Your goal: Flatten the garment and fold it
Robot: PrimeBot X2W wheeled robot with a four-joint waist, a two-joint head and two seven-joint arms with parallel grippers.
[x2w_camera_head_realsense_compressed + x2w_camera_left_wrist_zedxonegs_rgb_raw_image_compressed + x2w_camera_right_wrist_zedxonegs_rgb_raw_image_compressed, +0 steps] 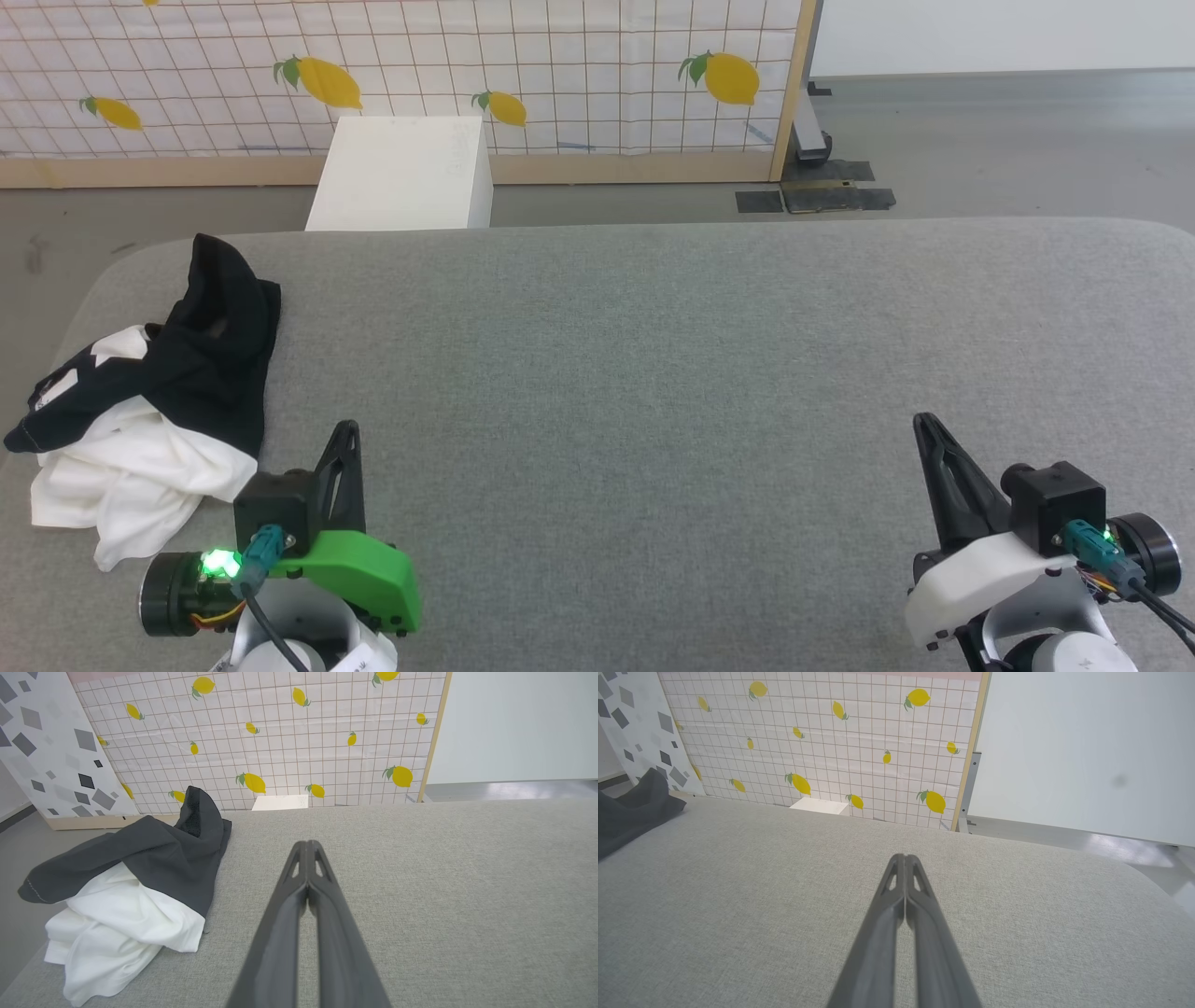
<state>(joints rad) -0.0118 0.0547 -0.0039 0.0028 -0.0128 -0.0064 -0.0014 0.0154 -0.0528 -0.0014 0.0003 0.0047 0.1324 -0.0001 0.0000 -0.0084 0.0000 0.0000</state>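
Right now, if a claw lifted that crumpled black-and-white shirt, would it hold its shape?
Probably not: the garment lies in soft folds, so the rest would likely sag and trail. It looks like thin, light cloth. Pushed, it would likely bunch on the woven grey surface rather than slide.

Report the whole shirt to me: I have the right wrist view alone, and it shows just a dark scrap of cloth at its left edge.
Observer: The shirt lies crumpled in a heap at the left end of the grey fabric-covered table, black sleeves over the white body.
Operator: Give me the left end effector.
Observer: The left end effector is shut and empty, just right of the heap, not touching it.
Operator: Check the heap against the table edge.
Observer: In the left wrist view the black cuff appears to poke past the table's left edge.
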